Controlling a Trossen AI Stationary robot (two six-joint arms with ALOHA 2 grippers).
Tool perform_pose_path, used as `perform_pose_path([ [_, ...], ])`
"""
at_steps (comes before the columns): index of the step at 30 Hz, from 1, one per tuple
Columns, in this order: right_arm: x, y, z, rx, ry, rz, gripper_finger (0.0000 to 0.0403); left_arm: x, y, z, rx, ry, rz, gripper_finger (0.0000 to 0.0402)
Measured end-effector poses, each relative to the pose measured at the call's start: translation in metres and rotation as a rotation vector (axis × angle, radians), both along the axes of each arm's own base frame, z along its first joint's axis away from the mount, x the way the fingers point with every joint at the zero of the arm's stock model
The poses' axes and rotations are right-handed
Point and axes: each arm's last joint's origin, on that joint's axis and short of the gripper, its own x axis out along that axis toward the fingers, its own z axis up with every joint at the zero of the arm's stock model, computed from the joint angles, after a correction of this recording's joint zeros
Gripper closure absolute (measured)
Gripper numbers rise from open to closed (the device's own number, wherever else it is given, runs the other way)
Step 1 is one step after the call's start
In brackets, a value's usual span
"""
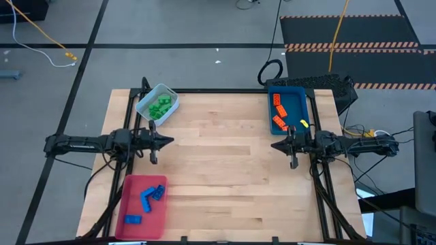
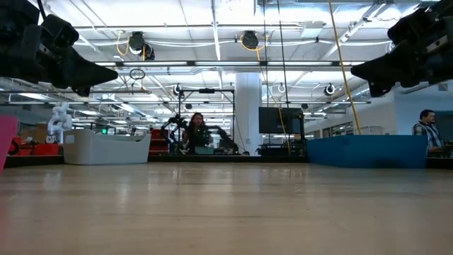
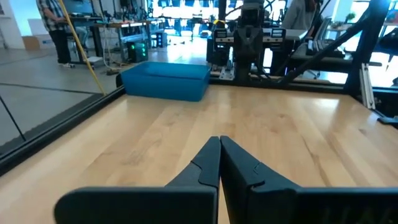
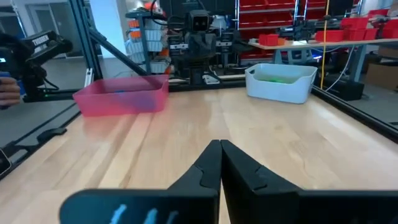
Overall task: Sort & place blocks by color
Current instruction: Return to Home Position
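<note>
Near left, the red tray [image 1: 155, 216] holds the blue blocks [image 1: 148, 197]. Midway up the table [image 1: 225, 170], the left gripper [image 1: 167, 141] hangs at the left edge and the right gripper [image 1: 276, 145] at the right edge. Their tips point inward at each other, well apart, and both are above the wood. Each wrist view shows its own fingers pressed together with nothing between them. Far left, the pale tray [image 1: 172, 101] holds the green blocks [image 1: 161, 107]. Far right, the blue tray [image 1: 294, 102] holds the orange blocks [image 1: 279, 112], and a small yellow piece [image 1: 304, 124] that I cannot identify shows at its near right corner.

Every block I can see lies in a tray with its own colour, so the sorting looks done and the step in hand seems to be parking the arms. The next move likely calls only for drawing each arm back to its side, fingers closed, high enough to pass the trays. The red tray sits just nearer than the left arm and the blue tray just farther than the right arm; the pale tray lies just farther than the left arm. Beyond the table, a person [image 2: 195, 132] sits in the room, well away.
</note>
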Motion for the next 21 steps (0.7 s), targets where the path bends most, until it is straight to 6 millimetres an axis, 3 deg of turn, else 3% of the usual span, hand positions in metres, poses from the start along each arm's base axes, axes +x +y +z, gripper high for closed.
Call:
perform_pose_path([
  [21,0.0010,0.0001,-0.0018,0.010,0.022,-0.002,0.0403,0.0000,0.0000,0.0002,0.085,0.011,-0.005,0.0396],
])
